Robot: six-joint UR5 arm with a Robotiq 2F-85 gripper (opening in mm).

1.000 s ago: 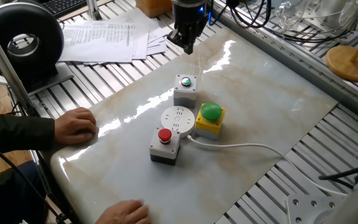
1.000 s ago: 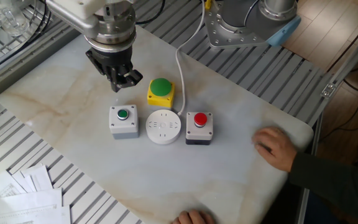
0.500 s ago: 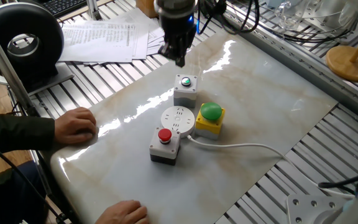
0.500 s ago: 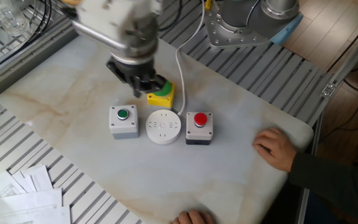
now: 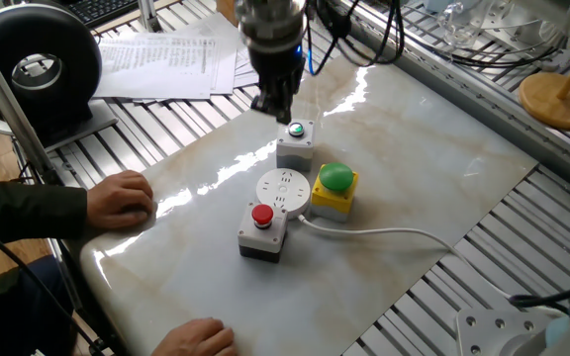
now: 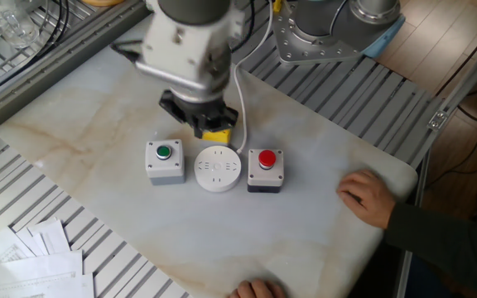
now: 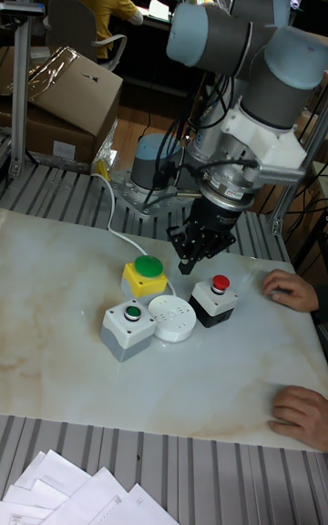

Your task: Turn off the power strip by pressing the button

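no readable text, printed sheets (image 5: 161, 61) too small to make out

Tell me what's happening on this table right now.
A robot arm holds its end effector above a cluster of push-button boxes on the marble table. The round white power strip sits in the middle, between a green-button box, a red-button box and a yellow box. Nothing is pressed yet.
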